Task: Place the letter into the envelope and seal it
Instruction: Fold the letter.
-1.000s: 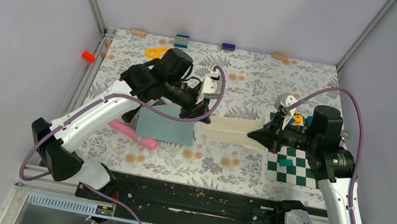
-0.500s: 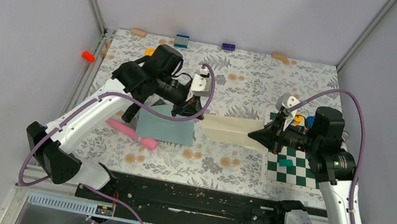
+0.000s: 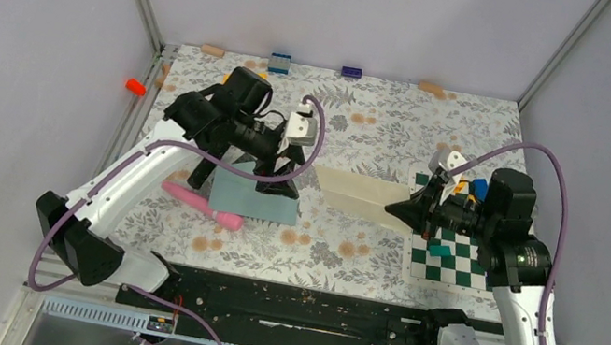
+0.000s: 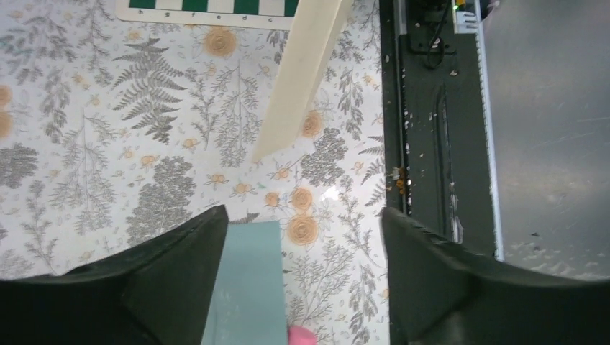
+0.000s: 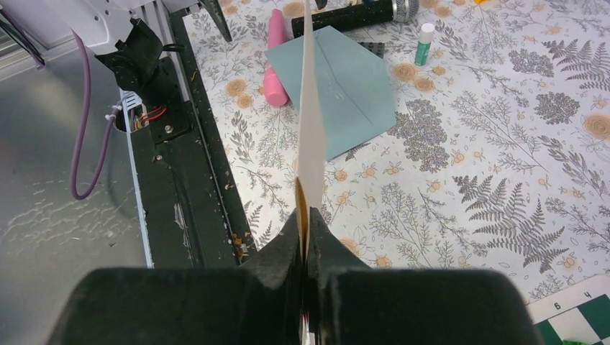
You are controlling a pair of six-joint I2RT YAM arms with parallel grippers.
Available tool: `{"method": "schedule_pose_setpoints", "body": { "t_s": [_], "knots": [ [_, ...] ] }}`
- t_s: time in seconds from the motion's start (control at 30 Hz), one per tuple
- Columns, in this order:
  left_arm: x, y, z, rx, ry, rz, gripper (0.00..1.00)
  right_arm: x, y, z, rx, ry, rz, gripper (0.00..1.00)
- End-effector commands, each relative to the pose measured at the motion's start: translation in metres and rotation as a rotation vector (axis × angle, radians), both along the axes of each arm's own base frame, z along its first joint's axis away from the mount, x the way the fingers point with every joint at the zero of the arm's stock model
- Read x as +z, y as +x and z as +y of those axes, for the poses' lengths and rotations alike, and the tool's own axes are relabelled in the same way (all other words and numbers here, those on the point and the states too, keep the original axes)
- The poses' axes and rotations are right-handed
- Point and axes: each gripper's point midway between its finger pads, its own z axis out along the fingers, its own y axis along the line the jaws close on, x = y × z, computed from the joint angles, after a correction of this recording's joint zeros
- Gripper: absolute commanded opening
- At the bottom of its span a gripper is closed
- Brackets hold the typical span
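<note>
The teal-grey envelope [image 3: 254,201] lies flat on the floral table, its flap seams showing in the right wrist view [image 5: 345,79]. The cream letter [image 3: 359,196] hangs above the table, right of the envelope and clear of it. My right gripper [image 3: 395,209] is shut on the letter's right end; the right wrist view shows the sheet edge-on [image 5: 311,108] between the closed jaws [image 5: 306,223]. My left gripper [image 3: 282,178] stands open over the envelope's right edge [image 4: 248,287], nothing between its fingers [image 4: 144,287]. The letter's free end [image 4: 302,79] lies ahead of it.
A pink object [image 3: 201,206] lies at the envelope's near-left corner. A green chessboard [image 3: 448,259] with a teal piece sits under the right arm. A glue stick [image 5: 424,43] and a black tool [image 5: 352,14] lie beyond the envelope. Small blocks line the back edge.
My left gripper has let go of the letter's left end, opened and drawn back left over the envelope. The right gripper keeps the letter and has shifted slightly right.
</note>
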Motion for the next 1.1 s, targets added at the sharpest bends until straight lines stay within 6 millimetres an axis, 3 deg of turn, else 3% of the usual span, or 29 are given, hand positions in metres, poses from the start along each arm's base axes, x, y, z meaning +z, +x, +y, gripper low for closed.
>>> {"method": "schedule_pose_setpoints", "body": {
  "t_s": [0.0,0.07,0.3,0.47,0.6,1.07],
  "knots": [
    [0.037,0.001,0.007,0.04,-0.069,-0.095,0.89,0.016,-0.007,0.002,0.033,0.022,-0.038,0.0],
    [0.053,0.005,0.003,0.063,-0.113,-0.116,0.98,0.014,-0.008,0.004,0.049,0.03,-0.018,0.0],
    [0.098,0.017,-0.021,0.104,-0.222,-0.113,0.99,0.012,-0.014,0.01,0.116,0.059,0.053,0.0],
    [0.083,0.017,-0.046,0.073,-0.179,-0.084,0.99,0.014,-0.02,0.011,0.139,0.071,0.052,0.0],
    [0.066,0.019,-0.054,0.053,-0.152,-0.046,0.95,0.016,-0.024,0.011,0.147,0.077,0.041,0.0],
    [0.051,-0.011,-0.043,-0.074,-0.129,-0.013,0.21,0.019,-0.023,0.01,0.131,0.066,0.013,0.0]
  ]
}}
